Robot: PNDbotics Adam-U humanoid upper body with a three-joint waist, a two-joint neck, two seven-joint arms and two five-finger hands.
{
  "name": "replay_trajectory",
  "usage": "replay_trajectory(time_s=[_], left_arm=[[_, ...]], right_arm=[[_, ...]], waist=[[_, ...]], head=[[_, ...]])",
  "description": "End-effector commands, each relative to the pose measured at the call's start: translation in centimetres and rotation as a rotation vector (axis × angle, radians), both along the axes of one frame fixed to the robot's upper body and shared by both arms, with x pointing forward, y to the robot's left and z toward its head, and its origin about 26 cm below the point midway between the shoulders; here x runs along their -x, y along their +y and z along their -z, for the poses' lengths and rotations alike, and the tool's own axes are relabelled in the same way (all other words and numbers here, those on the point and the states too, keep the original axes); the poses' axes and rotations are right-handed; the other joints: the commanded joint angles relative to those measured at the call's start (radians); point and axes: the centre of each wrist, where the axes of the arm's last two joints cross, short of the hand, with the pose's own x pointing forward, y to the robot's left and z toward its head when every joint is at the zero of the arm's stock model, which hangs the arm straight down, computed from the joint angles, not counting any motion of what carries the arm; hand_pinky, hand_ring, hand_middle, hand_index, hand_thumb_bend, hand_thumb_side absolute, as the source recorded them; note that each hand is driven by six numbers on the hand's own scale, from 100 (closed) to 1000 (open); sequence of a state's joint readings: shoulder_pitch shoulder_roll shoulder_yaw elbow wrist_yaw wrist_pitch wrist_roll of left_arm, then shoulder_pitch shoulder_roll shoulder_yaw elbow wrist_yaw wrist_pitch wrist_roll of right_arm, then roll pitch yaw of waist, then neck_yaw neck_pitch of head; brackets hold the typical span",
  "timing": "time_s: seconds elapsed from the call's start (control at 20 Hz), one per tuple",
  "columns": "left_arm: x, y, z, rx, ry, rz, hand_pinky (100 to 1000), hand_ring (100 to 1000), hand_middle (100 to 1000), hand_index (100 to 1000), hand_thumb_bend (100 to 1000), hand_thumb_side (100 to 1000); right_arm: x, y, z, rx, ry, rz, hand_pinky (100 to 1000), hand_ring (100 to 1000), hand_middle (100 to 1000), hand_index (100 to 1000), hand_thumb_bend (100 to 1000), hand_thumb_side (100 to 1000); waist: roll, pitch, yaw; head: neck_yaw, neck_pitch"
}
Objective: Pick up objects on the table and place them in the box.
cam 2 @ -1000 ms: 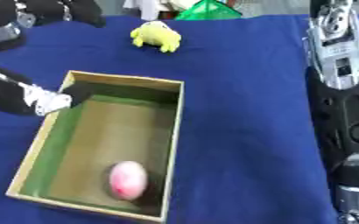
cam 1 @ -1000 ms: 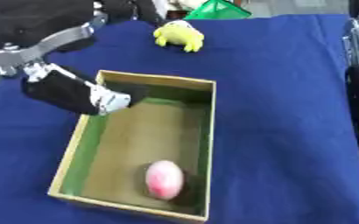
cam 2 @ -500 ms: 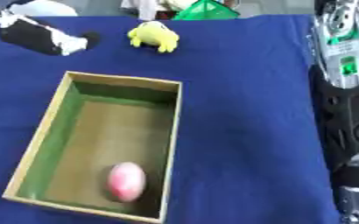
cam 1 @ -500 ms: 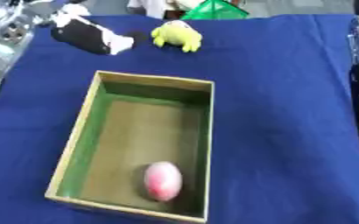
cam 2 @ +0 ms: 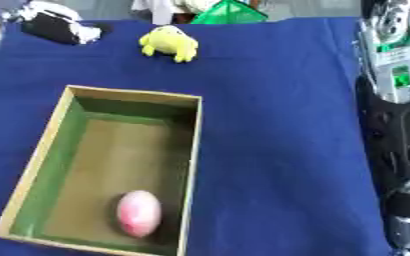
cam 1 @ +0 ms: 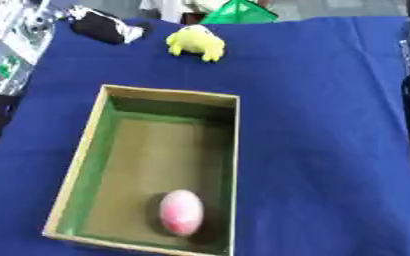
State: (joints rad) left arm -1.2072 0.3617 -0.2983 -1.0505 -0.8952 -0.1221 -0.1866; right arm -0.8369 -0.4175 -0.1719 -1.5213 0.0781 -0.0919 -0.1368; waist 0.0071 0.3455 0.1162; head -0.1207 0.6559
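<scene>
An open cardboard box with green inner walls lies in the middle of the blue table. A pink egg-shaped object rests inside it at the near end. A yellow soft toy sits on the cloth beyond the box's far end. My left hand, black with pale fingertips, hovers at the far left, a little left of the toy and apart from it. Its fingers stretch toward the toy and hold nothing. Of my right arm only the forearm shows, along the right edge.
A green object stands at the table's far edge behind the toy. My left forearm runs down the left edge. Blue cloth lies bare between the box and the right forearm.
My left hand has left the box's far left corner and travelled up to the table's far left, ending beside the yellow toy. The box, egg and toy have stayed put.
</scene>
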Motion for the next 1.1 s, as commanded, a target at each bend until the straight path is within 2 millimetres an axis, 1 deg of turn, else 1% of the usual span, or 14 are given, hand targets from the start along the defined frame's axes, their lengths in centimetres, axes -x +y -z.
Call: replay_trajectory(time_s=[0.05,0.25,0.35,0.4,0.55,0.7,0.9,0.95,1.0,1.1], left_arm=[[-0.7,0.9,-0.8,0.013,-0.019,-0.016,682,824,799,900,544,446],[-1.7,1.5,0.2,0.003,0.001,-0.056,687,828,795,898,621,430],[-2.3,1.6,0.8,0.006,0.013,-0.086,687,828,796,900,637,427],[-2.5,1.5,1.1,0.009,0.017,-0.102,688,829,797,899,649,450],[-3.1,1.1,1.8,0.008,0.016,-0.146,693,833,802,901,653,461],[-3.5,0.9,2.4,0.013,0.002,-0.184,694,835,810,906,636,476],[-3.7,0.8,2.7,0.029,-0.023,-0.219,695,836,812,906,614,480],[-3.8,0.8,2.6,0.034,-0.034,-0.225,695,837,814,906,612,525],[-3.8,0.8,2.5,0.038,-0.047,-0.229,696,838,816,905,607,472],[-3.8,0.6,2.3,0.041,-0.080,-0.233,702,844,824,906,614,455]], right_arm=[[0.3,0.1,-1.4,0.014,-0.040,0.000,755,916,664,845,781,1000],[0.3,0.3,-1.7,0.013,-0.048,-0.006,755,916,663,845,781,1000],[0.2,0.3,-1.8,0.011,-0.050,-0.009,755,917,663,845,778,1000],[0.2,0.4,-1.9,0.010,-0.050,-0.011,755,917,663,845,780,1000],[0.2,0.7,-1.9,0.008,-0.052,-0.022,755,916,663,845,780,1000],[0.1,1.0,-2.0,0.008,-0.055,-0.032,755,916,663,845,780,1000],[0.1,1.3,-2.3,0.009,-0.062,-0.042,754,917,662,845,779,1000],[0.1,1.4,-2.4,0.010,-0.064,-0.044,754,917,662,845,732,1000],[0.1,1.5,-2.5,0.011,-0.065,-0.048,754,917,661,845,779,1000],[0.1,1.6,-2.6,0.013,-0.069,-0.054,754,917,661,844,779,1000]], waist=[[-0.001,-0.017,-0.006],[-0.001,-0.007,-0.027],[-0.002,-0.002,-0.035],[-0.003,-0.001,-0.037],[-0.006,0.000,-0.040],[-0.008,0.003,-0.046],[-0.006,0.013,-0.058],[-0.005,0.016,-0.062],[-0.004,0.019,-0.066],[-0.002,0.025,-0.076]], head=[[0.016,-0.018],[0.036,-0.031],[0.042,-0.034],[0.043,-0.035],[0.049,-0.036],[0.059,-0.039],[0.075,-0.050],[0.078,-0.054],[0.083,-0.058],[0.094,-0.066]])
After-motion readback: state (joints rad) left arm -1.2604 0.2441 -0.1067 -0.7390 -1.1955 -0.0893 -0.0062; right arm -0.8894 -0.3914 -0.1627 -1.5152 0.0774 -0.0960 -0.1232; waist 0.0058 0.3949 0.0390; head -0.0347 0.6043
